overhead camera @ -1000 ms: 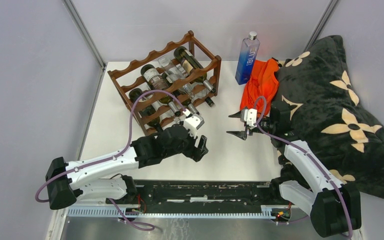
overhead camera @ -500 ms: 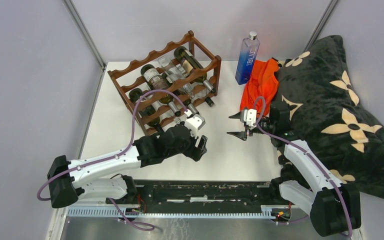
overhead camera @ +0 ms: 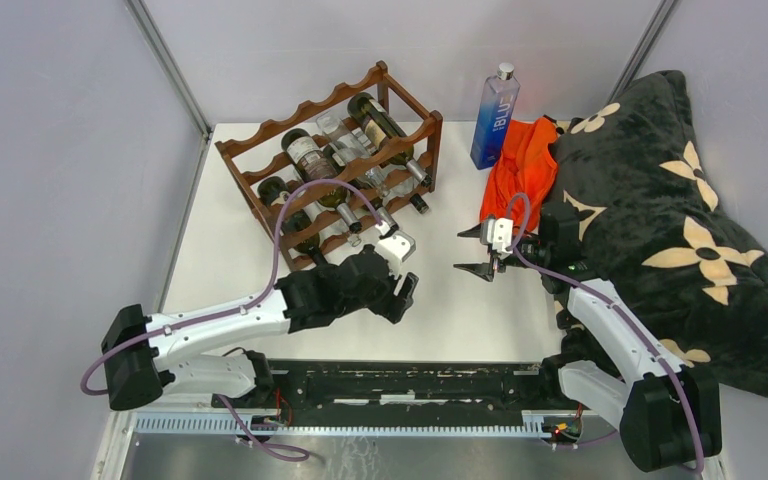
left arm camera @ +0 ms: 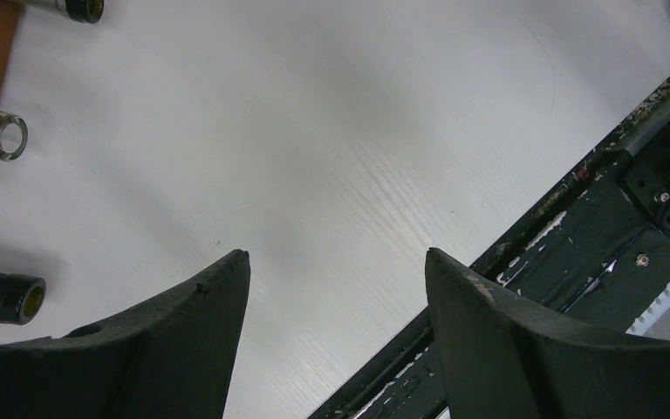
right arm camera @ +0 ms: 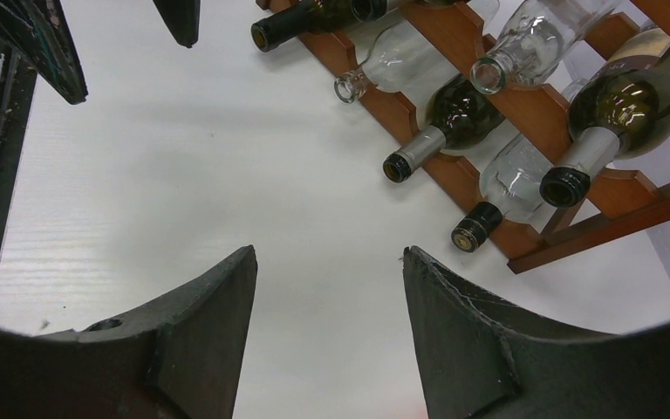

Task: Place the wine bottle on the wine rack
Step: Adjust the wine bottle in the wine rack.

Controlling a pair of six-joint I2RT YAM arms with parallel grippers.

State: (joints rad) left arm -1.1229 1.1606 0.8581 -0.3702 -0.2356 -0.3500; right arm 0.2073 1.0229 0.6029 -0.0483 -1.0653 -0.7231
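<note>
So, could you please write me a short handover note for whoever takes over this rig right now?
Left gripper: open, empty, above the white table in front of the reddish-brown wooden wine rack.
Right gripper: open, empty, above the table too.
Done: several dark and clear glass bottles lie in the rack.
To do: no loose wine bottle in view; only a tall blue bottle stands upright beside the orange cloth.

One wine rack (overhead camera: 381,78), seven racked bottles (right arm camera: 454,118), one blue bottle (overhead camera: 495,118), one cloth (overhead camera: 523,165), one blanket (overhead camera: 660,200)
</note>
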